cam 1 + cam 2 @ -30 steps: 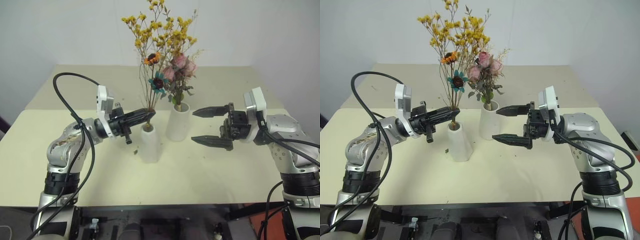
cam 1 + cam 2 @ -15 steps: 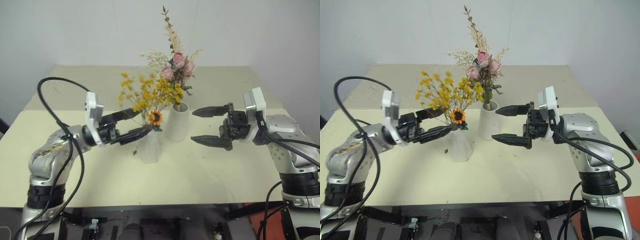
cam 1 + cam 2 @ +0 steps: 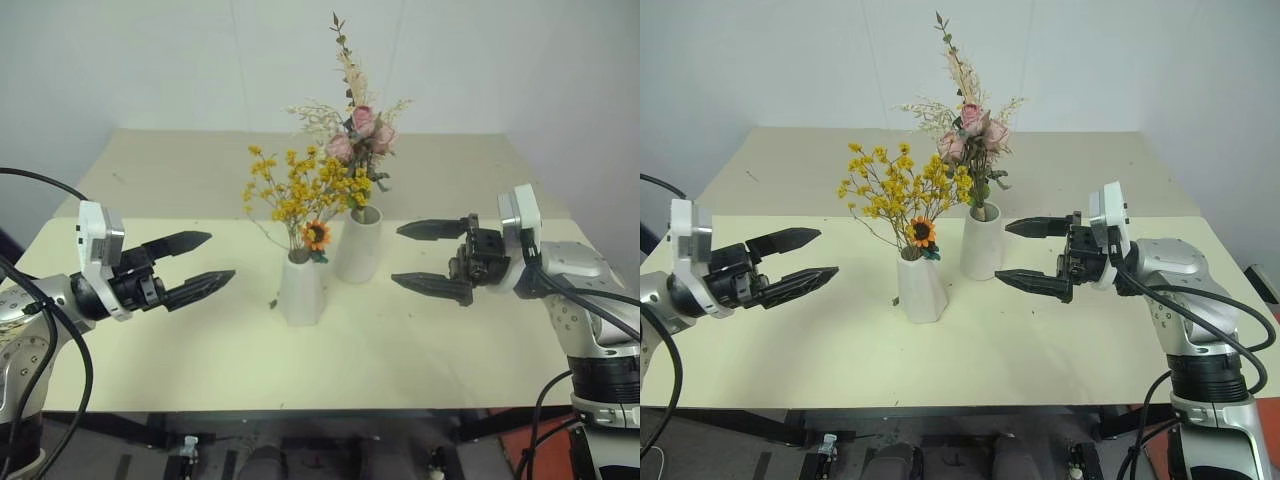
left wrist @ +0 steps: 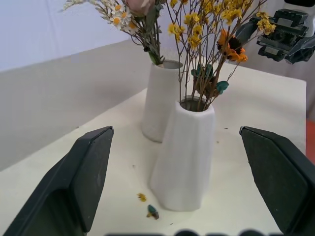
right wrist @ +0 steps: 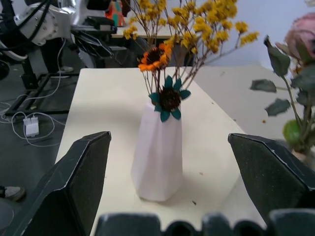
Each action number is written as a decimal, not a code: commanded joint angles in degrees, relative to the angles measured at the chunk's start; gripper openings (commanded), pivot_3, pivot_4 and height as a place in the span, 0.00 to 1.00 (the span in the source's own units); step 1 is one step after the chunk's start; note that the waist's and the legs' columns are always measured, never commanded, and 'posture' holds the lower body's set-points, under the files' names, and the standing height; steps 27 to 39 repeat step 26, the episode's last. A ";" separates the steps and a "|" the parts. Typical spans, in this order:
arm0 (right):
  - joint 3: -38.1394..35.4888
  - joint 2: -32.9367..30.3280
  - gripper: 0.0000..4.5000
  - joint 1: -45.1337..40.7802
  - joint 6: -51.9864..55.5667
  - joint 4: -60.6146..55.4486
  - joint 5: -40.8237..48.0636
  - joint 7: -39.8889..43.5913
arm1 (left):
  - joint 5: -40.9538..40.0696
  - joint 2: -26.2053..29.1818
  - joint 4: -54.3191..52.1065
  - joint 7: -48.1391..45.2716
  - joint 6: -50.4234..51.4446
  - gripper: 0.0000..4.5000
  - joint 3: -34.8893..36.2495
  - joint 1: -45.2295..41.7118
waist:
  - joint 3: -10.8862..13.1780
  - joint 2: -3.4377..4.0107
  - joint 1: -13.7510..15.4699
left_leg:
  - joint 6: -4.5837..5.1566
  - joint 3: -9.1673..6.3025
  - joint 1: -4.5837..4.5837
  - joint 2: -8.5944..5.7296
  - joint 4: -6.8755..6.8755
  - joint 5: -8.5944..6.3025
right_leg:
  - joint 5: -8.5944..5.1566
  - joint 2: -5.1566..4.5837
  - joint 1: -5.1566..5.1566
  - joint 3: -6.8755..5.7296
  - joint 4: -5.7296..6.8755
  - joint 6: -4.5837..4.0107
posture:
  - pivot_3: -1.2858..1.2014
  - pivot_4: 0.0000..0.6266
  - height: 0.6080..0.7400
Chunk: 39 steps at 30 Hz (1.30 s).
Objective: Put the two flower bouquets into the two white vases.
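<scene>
The 2 bouquets stood in the 2 white vases near the middle of the cream tabletop [image 3: 420, 340]. The yellow-orange bouquet [image 3: 305, 190], with its orange daisy low among the stems, sat in the shorter cone-shaped vase [image 3: 301, 290]. The pink rose bouquet [image 3: 358, 125], with cream grasses and green leaves, rose from the taller vase [image 3: 359, 243]. The 2 vases stood just beside each other, the taller one behind and to the right of the shorter; from the head views I could not tell whether they touched. A few small flower crumbs lay on the tabletop at the foot of the shorter vase — 2 showed in the left wrist view.

The left gripper [image 3: 195, 265] hung over the left part of the tabletop, well apart from the shorter vase, pointing roughly level toward it with its 2 black fingers spread wide and nothing between them. The right gripper [image 3: 428, 257] hung near the taller vase on its right, pointing level toward the vases — its 2 fingers also stood wide apart and empty, one above the other.
</scene>
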 commanded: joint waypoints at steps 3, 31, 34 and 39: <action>-3.69 -1.59 1.00 1.78 -0.70 -0.59 0.32 -1.23 | -3.74 2.41 -2.85 -1.73 -0.04 0.99 5.09 1.90 | 0.00 0.00 0.00 | 0.00 0.00 0.00 0.02 0.00 0.00 | -0.01 0.01 0.00 -0.01 0.00 0.00 | 0.52 0.24 1.00; -5.76 -2.54 1.00 5.83 -0.74 -3.07 0.15 -3.43 | -4.46 2.74 -2.65 -1.43 -0.45 0.99 4.42 0.87 | 0.00 0.00 -0.03 | 0.00 0.02 0.02 0.02 0.00 0.00 | -0.01 0.02 0.01 0.01 0.00 0.00 | 0.52 0.24 1.00; -5.76 -2.54 1.00 5.83 -0.74 -3.07 0.15 -3.43 | -4.46 2.74 -2.65 -1.43 -0.45 0.99 4.42 0.87 | 0.00 0.00 -0.03 | 0.00 0.02 0.02 0.02 0.00 0.00 | -0.01 0.02 0.01 0.01 0.00 0.00 | 0.52 0.24 1.00; -5.76 -2.54 1.00 5.83 -0.74 -3.07 0.15 -3.43 | -4.46 2.74 -2.65 -1.43 -0.45 0.99 4.42 0.87 | 0.00 0.00 -0.03 | 0.00 0.02 0.02 0.02 0.00 0.00 | -0.01 0.02 0.01 0.01 0.00 0.00 | 0.52 0.24 1.00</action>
